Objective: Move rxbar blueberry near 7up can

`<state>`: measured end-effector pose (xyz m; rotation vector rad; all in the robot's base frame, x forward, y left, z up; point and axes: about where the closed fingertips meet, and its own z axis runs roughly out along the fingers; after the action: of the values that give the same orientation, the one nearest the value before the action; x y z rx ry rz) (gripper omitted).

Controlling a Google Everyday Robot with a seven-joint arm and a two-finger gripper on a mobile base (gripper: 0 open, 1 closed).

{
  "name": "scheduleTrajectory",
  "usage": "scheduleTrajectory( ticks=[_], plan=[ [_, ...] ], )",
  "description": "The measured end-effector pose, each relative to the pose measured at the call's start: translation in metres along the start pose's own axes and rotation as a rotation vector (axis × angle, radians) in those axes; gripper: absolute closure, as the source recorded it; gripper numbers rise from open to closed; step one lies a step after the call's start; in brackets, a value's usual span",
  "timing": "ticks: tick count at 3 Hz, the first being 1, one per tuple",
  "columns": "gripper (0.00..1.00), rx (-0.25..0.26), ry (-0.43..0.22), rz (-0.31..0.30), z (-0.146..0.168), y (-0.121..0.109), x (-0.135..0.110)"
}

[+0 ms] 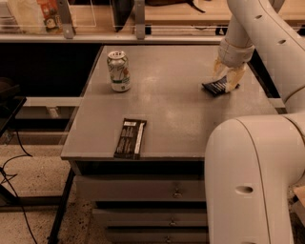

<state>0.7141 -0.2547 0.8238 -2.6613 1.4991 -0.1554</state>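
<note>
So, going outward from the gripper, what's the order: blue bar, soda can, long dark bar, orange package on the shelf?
Gripper: right rear.
1. rxbar blueberry, right at it.
2. 7up can, left rear, and long dark bar, left front: too close to call.
3. Orange package, back shelf, far left.
</note>
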Motion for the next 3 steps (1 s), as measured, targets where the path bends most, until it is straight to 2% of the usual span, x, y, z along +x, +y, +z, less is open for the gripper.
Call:
scheduleTrajectory(
  ticks=[1,2,3],
  plan=[
    [0.82,-0.012,0.007,-0.011,0.0025,-0.0029,-0.001],
    [1.0,-0.012,0.007,-0.011,0.0002,-0.0031,-0.0011],
    [1.0,0.009,0.016,-0.008,0.0007,-0.0059,-0.0004]
  ],
)
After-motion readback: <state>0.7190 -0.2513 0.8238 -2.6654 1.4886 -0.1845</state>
